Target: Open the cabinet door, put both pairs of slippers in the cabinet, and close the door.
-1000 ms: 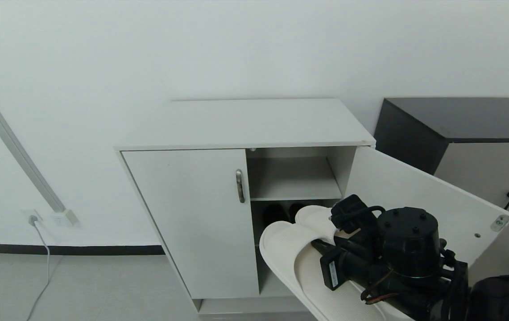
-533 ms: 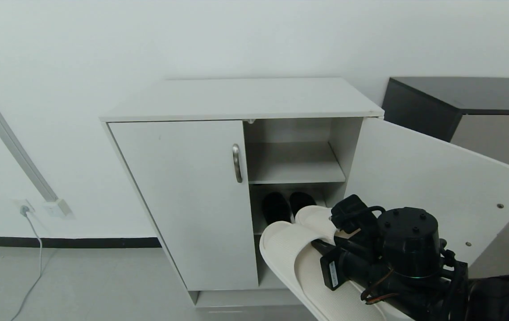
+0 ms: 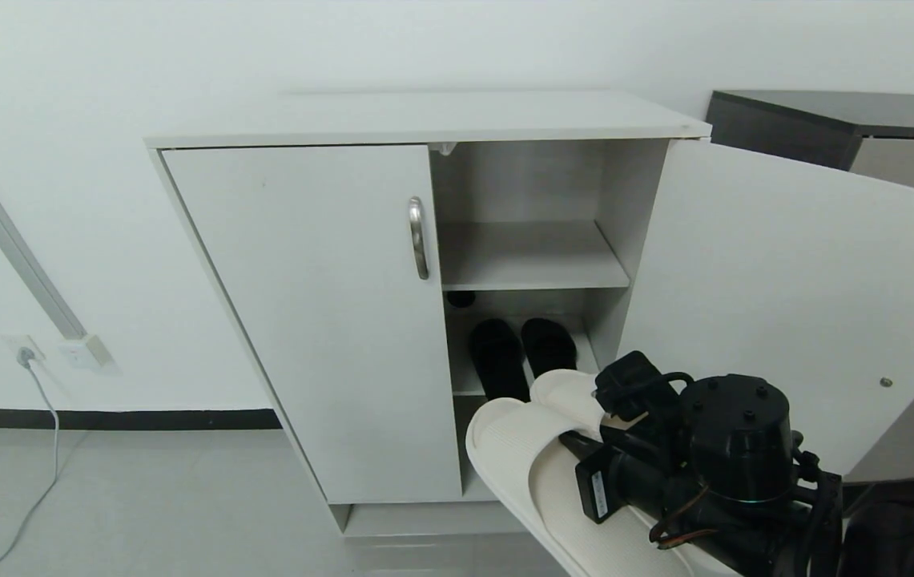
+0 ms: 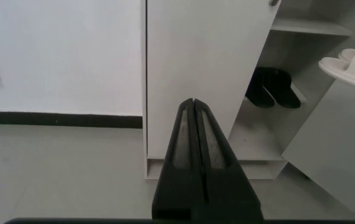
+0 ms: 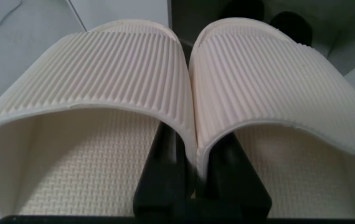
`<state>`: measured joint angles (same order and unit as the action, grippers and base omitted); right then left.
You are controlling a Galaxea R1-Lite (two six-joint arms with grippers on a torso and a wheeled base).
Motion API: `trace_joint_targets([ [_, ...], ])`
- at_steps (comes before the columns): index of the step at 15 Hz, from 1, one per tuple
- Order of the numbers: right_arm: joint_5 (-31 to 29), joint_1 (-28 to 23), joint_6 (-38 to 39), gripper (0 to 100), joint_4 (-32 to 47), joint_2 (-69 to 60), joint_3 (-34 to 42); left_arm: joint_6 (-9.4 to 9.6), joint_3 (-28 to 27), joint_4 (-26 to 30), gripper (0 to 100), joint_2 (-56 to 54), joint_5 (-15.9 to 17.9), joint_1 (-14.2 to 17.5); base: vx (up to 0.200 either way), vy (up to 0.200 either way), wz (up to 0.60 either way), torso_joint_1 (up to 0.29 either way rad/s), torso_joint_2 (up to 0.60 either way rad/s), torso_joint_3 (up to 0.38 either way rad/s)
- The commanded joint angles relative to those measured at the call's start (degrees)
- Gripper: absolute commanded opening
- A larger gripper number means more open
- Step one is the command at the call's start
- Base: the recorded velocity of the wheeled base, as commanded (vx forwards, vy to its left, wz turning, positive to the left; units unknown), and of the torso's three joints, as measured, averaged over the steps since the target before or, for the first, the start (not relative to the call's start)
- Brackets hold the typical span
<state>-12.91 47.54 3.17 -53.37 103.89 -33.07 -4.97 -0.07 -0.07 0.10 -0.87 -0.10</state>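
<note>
From the head, the cabinet [image 3: 424, 116] has its right door [image 3: 785, 280] swung wide; black slippers [image 3: 521, 353] lie on the middle shelf, and white slippers [image 3: 517, 457] hang toes-first before the opening, likely lined up for a shelf. At the left wrist, the left gripper [image 4: 194, 112] is pressed together on nothing, seemingly parked clear. At the right wrist, the right gripper [image 5: 192, 180] pinches the white pair's touching inner walls so both travel as one.

The cabinet [image 3: 328, 320] was white, its handle [image 3: 419, 238] brushed silver. The black slippers [image 3: 495, 357] were plain black. The cream slippers [image 5: 121, 81] were off-white, with straps ribbed in fine parallel ridges and insoles embossed with a small woven pattern. The left pincer [image 4: 194, 109] and right pincer [image 5: 193, 162] were black. The baseboard [image 3: 104, 418] was black and the floor [image 3: 144, 513] grey.
</note>
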Motion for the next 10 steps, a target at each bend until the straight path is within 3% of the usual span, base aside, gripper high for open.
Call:
trace_joint_targets([
  [1,-0.01,0.01,-0.01,0,-0.15,0.09,0.38,-0.04,-0.01,-0.01,0,-0.01,-0.01,0.01,0.000,0.000,0.00,-0.041,0.44,0.408],
  [4,-0.01,0.01,0.08,0,-0.24,0.17,0.47,-0.04,-0.01,-0.01,0,-0.01,-0.01,0.01,0.000,0.000,0.00,-0.006,0.29,0.279],
  [10,0.08,-0.08,0.08,0,-1.03,0.88,0.38,-0.04,-0.01,-0.01,0,-0.01,-0.10,0.01,0.000,0.000,0.00,0.002,0.02,0.020],
])
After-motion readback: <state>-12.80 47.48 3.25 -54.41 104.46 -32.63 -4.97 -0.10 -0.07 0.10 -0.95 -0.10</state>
